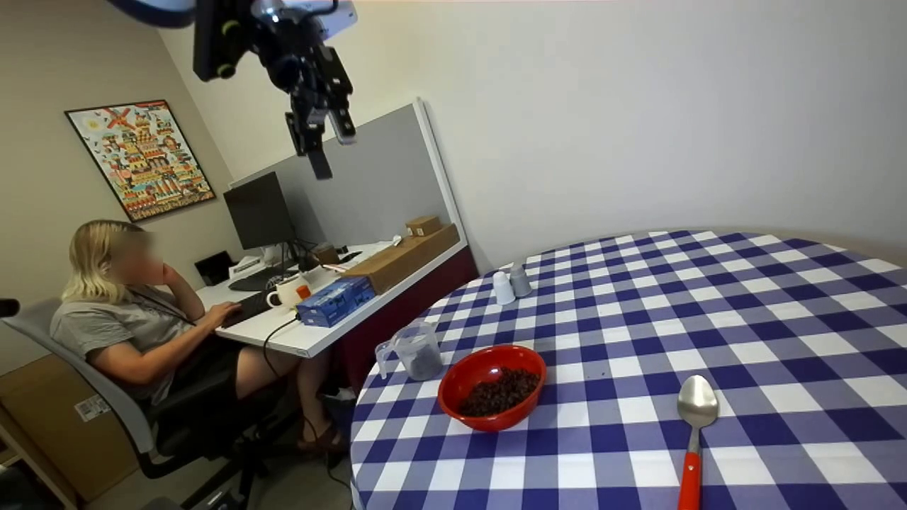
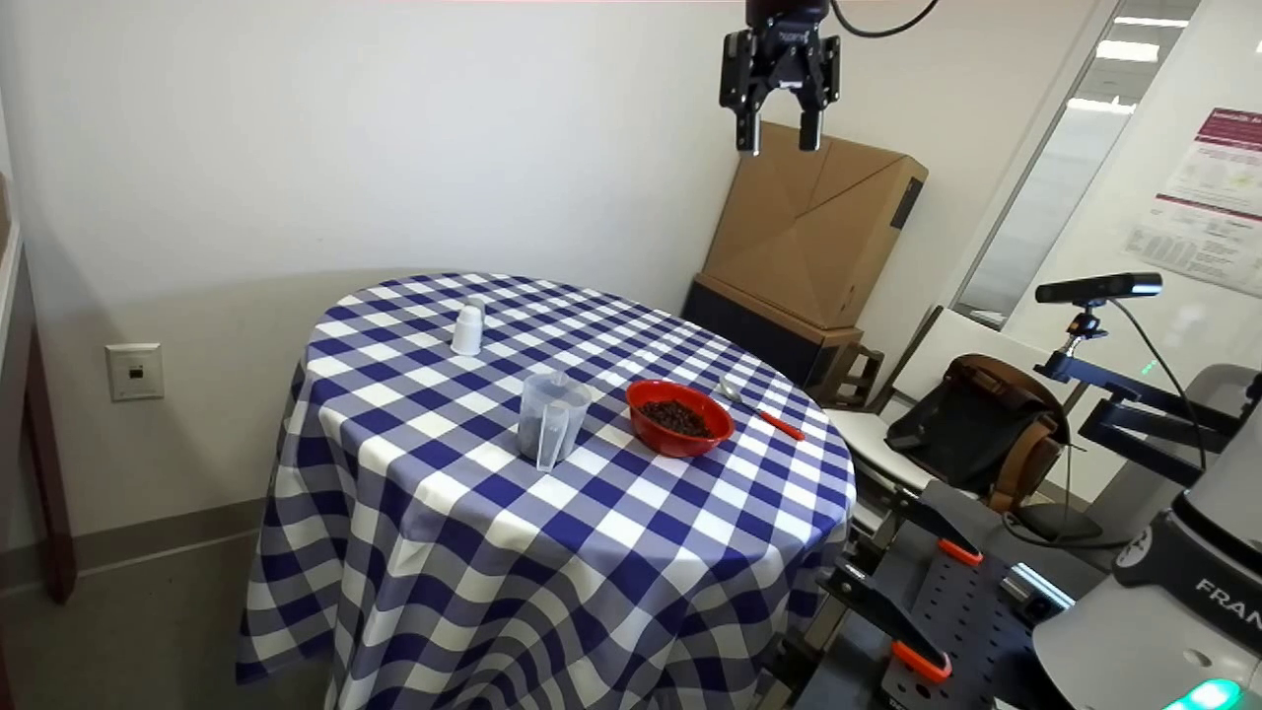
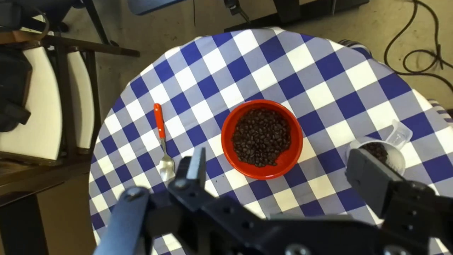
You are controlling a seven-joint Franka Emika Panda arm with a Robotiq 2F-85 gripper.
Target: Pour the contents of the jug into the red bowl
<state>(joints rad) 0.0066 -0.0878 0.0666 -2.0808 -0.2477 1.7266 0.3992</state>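
Observation:
The jug (image 1: 424, 358) is clear and stands upright on the checked tablecloth, also seen in an exterior view (image 2: 554, 419). In the wrist view the jug (image 3: 398, 157) is partly hidden by a finger; some dark beans show inside it. The red bowl (image 1: 521, 418) stands beside the jug, apart from it, with a heap of dark beans in it. It also shows in an exterior view (image 2: 656, 436) and the wrist view (image 3: 286, 161). My gripper (image 2: 780, 148) is open and empty, high above the table, as seen in both exterior views (image 1: 334, 156) and the wrist view (image 3: 276, 157).
A red-handled metal spoon (image 1: 698, 404) lies on the table beyond the bowl from the jug. Two small shakers (image 1: 504, 287) stand farther back. The round table's edge (image 3: 247, 32) runs close to the jug. A desk (image 1: 312, 340) with a seated person is nearby.

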